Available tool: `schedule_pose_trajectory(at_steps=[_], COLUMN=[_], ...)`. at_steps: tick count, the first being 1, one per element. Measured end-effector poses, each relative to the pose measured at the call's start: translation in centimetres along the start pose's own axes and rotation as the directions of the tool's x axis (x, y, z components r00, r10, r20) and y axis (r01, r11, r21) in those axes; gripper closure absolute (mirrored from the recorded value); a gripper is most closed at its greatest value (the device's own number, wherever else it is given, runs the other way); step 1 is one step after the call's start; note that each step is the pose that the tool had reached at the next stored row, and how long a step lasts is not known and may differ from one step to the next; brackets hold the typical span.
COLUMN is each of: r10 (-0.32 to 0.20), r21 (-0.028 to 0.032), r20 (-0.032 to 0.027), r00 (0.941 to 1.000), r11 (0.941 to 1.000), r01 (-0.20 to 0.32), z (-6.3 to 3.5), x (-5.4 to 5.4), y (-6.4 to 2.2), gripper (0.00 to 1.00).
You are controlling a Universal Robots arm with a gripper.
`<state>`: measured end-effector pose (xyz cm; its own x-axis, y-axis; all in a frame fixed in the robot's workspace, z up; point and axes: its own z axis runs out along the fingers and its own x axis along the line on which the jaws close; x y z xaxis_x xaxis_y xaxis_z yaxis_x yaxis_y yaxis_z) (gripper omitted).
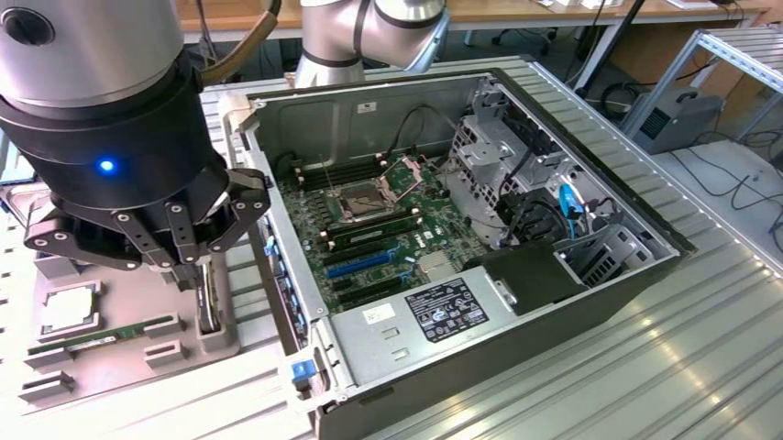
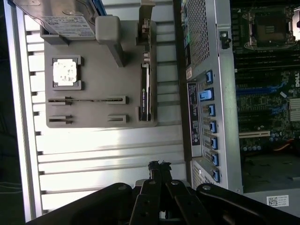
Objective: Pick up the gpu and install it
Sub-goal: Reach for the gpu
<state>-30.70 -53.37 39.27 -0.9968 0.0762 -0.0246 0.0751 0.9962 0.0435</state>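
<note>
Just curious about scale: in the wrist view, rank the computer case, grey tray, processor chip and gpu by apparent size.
1. computer case, though the frame cuts it off
2. grey tray
3-4. Unsure: the gpu, seen edge-on, looks longer but narrower than the processor chip.

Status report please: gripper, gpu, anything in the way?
Gripper shut, holding nothing, above the gray tray. Gpu on edge in its tray slot, not yet picked. Nothing seen between them.
</note>
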Motion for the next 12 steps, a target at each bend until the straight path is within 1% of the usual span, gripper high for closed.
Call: schedule_pose_trajectory(at_steps=[5,10,12], r10=[0.0,0.0,0.0], r21=[0.0002,0.0001,0.0002], r20=[0.0,0.0,0.0], r00=[1.0,1.0,1.0], r11=[1.0,1.0,1.0], r01=[0.0,0.0,0.0], z=[-0.02,-0.02,-0.02], x=[-0.03,-0.04,-0.02], y=[-0.45,-0.44,-0.27], gripper=[0.89,0.89,0.89])
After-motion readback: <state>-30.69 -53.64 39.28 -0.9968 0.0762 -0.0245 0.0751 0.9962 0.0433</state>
